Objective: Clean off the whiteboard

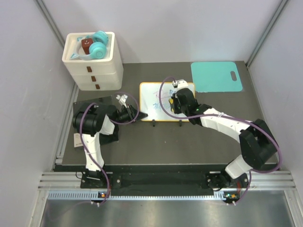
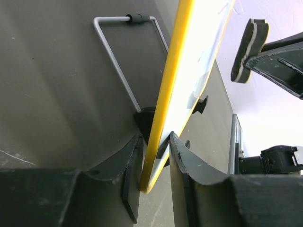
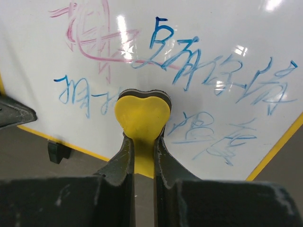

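The left claw (image 2: 156, 142) was clamped on the near corner of the small white board with a thin yellow frame (image 1: 158, 101), steadying it propped mid-table (image 1: 165, 142). The right claw (image 3: 143, 142) gripped a yellow heart-shaped foam eraser (image 3: 142, 113) just off the board's face. Blue and pink scribbles (image 3: 208, 66) covered it, so wiping looked barely begun. The next move called for pressing the pad flat and sweeping across.

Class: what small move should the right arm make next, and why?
Probably ease the right gripper forward until its yellow heart-shaped eraser touches the whiteboard. The left wrist view shows a gap between them, blue and pink scribbles cover the board, and the left gripper clamps its yellow edge steady.
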You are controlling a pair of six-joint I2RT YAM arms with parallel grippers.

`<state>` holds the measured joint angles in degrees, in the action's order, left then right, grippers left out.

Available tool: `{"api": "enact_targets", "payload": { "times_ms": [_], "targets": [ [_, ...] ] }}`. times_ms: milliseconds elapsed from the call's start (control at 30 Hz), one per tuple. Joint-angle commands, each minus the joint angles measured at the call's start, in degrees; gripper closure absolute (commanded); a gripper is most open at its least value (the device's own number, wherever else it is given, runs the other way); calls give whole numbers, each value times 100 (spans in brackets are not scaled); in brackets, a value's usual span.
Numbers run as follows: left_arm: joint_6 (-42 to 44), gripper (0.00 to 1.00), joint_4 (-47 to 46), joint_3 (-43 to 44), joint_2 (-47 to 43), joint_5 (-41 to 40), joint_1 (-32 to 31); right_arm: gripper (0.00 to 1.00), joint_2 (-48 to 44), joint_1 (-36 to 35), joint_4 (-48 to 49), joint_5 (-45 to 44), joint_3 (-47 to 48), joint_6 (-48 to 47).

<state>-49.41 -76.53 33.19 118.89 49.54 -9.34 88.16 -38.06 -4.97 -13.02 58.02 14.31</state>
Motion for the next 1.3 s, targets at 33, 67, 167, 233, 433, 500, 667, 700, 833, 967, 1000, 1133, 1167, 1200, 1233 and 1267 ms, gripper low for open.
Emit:
{"api": "enact_targets", "payload": {
  "times_ms": [33,67,167,233,433,500,667,700,833,967,1000,1133,1167,1200,1233,1267],
  "targets": [
    [37,86,-934,56,152,-199,12,100,96,71,1015,-710,-238,-68],
    [-16,90,-890,65,195,-225,12,100,140,71,1033,-807,-230,-94],
    [-95,100,-925,12,179,-304,20,100,307,71,1243,-1000,-229,-95],
    [-60,100,-838,-111,117,-366,20,100,412,71,1375,-1062,-273,-68],
    [19,100,-679,-137,73,-419,12,100,834,10,1692,-1010,-168,46],
    [45,100,-644,-129,64,-419,-15,100,1001,-182,1815,-1027,-159,11],
    [186,100,-450,-120,-24,-463,-41,100,1352,-728,1860,-1186,147,-182],
    [195,100,-442,-111,-24,-454,-59,100,1492,-807,1825,-1168,227,-182],
    [247,100,-389,-120,-50,-471,-76,100,1896,-1237,1606,-922,753,-217],
    [247,100,-389,-129,-50,-463,-76,100,2188,-1327,1438,-1202,966,-121],
    [247,100,-406,-129,-42,-463,-76,100,2188,-1309,1464,-1299,931,-69],
    [230,100,-476,-137,-33,-454,-76,100,2013,-1046,1368,-1826,589,177],
    [221,100,-468,-137,-24,-445,-76,100,1890,-854,1333,-2027,518,247],
    [221,100,-485,-137,-24,-445,-76,100,1811,-721,1289,-2134,326,405],
    [221,100,-494,-137,-24,-436,-76,100,1740,-598,1288,-2248,211,476],
    [212,100,-512,-146,-33,-436,-76,100,1566,-493,1288,-2310,105,555]
  ]
}}
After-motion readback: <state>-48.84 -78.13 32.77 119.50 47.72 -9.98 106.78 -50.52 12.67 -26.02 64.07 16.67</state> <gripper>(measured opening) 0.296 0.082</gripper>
